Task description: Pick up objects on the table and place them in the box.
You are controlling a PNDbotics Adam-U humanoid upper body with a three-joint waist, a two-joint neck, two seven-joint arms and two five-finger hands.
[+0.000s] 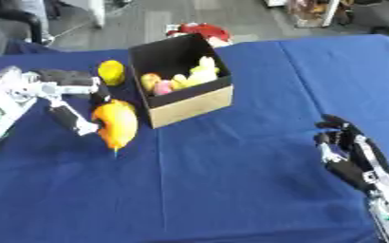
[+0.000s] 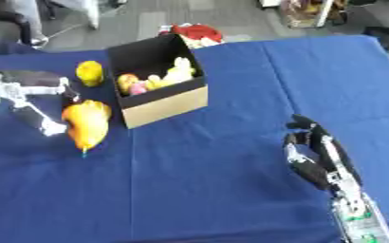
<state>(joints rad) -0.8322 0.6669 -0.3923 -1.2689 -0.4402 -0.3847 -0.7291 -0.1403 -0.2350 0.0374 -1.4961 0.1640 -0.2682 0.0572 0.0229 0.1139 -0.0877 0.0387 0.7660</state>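
Note:
My left hand (image 1: pixel 73 102) is shut on an orange fruit-shaped toy (image 1: pixel 116 123), which hangs just left of the cardboard box (image 1: pixel 191 102) with its thin tip pointing down. The box has black inner walls and holds several small toys: a yellow one (image 1: pixel 202 72), a pink one (image 1: pixel 162 88) and an orange one (image 1: pixel 149 79). A round yellow object (image 1: pixel 111 71) lies on the blue cloth behind my left hand, left of the box. My right hand (image 1: pixel 347 144) rests at the lower right, fingers relaxed and up, holding nothing.
A blue cloth (image 1: pixel 231 180) covers the table. A red object (image 1: pixel 202 30) lies just past the far edge behind the box. Chairs and floor show beyond the table.

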